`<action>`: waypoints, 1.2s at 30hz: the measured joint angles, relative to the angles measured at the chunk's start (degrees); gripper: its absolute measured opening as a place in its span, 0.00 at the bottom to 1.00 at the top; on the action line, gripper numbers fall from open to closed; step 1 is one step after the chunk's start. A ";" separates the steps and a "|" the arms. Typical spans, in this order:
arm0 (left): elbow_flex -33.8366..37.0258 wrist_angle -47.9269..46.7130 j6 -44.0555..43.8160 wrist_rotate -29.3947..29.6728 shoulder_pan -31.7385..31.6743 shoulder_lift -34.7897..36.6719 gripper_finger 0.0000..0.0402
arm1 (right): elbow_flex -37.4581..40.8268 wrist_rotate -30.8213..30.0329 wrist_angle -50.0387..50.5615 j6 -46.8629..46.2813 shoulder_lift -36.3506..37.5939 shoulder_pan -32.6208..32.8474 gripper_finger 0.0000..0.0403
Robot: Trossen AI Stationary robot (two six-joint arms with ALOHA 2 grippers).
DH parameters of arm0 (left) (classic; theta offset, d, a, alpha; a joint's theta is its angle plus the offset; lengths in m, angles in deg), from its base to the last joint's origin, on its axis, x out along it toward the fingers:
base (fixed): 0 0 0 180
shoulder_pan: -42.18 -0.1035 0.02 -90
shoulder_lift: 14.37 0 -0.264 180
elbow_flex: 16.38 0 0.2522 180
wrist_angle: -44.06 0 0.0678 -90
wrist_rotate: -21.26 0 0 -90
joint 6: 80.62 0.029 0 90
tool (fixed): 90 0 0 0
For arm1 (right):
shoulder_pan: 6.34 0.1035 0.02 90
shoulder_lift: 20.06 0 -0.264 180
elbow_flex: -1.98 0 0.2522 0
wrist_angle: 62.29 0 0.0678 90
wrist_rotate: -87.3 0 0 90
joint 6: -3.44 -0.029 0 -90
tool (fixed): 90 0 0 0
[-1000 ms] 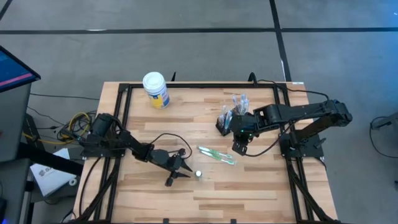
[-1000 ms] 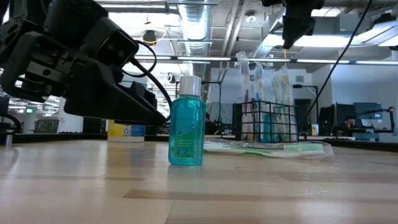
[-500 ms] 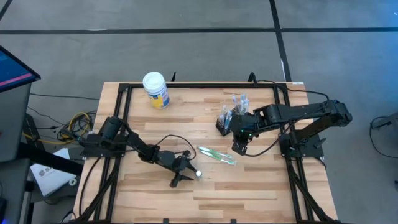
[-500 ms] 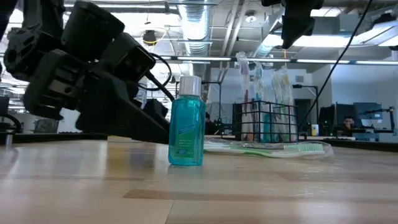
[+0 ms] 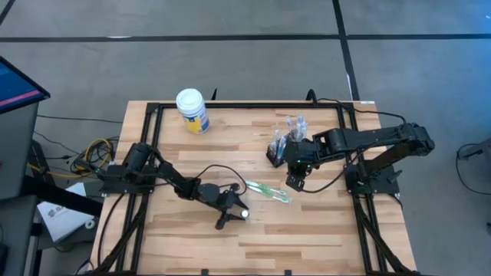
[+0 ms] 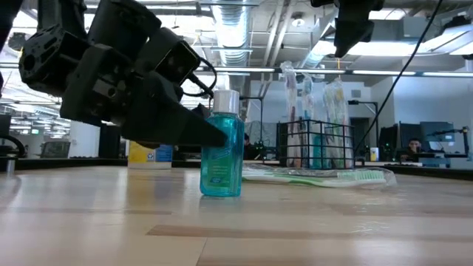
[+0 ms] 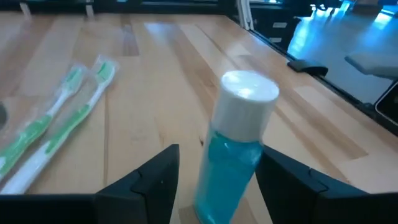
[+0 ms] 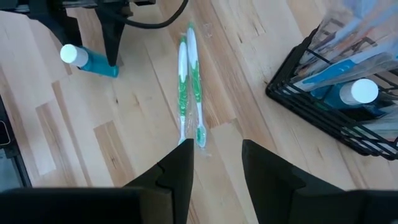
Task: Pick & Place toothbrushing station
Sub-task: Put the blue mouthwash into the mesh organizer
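Two grippers show from above: the left gripper (image 5: pixel 234 215) sits low on the table (image 5: pixel 307 230) with its spread fingers either side of the small teal bottle (image 5: pixel 242 214), while the right gripper (image 5: pixel 298 184) hangs beside the black wire holder (image 5: pixel 278 152), the packaged green toothbrushes (image 5: pixel 268 191) lying between the two grippers. Level with the table, the bottle (image 6: pixel 222 144) stands upright just ahead of the left gripper's fingers, the holder (image 6: pixel 314 144) with upright brushes farther back. Each wrist view confirms parted fingers: the left pair flanks the white-capped bottle (image 7: pixel 236 149), and the right pair hangs open above the toothbrushes (image 8: pixel 189 87), near the holder (image 8: pixel 336 106).

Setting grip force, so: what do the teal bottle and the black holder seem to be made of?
The teal bottle looks like clear glossy plastic holding teal liquid, since light passes through it; its white cap looks like matte plastic. The holder looks like thin black wire mesh, probably coated metal, with open gaps showing its contents.
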 joint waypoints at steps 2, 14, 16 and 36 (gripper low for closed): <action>-0.11 -0.14 0.07 0.02 -0.07 -0.88 0.50 | 0.00 0.00 -0.02 0.00 0.00 0.00 0.31; -1.77 0.04 -2.93 -3.18 -2.23 -3.61 0.41 | 0.00 0.00 -0.45 0.02 0.00 0.00 0.31; -1.79 0.05 -2.91 -3.22 -2.23 -3.58 0.38 | 0.00 0.00 -0.46 0.02 0.00 0.00 0.31; -1.79 -0.12 -1.71 -3.28 -2.21 -3.58 0.15 | -0.02 0.00 -6.05 1.44 -0.41 0.00 0.31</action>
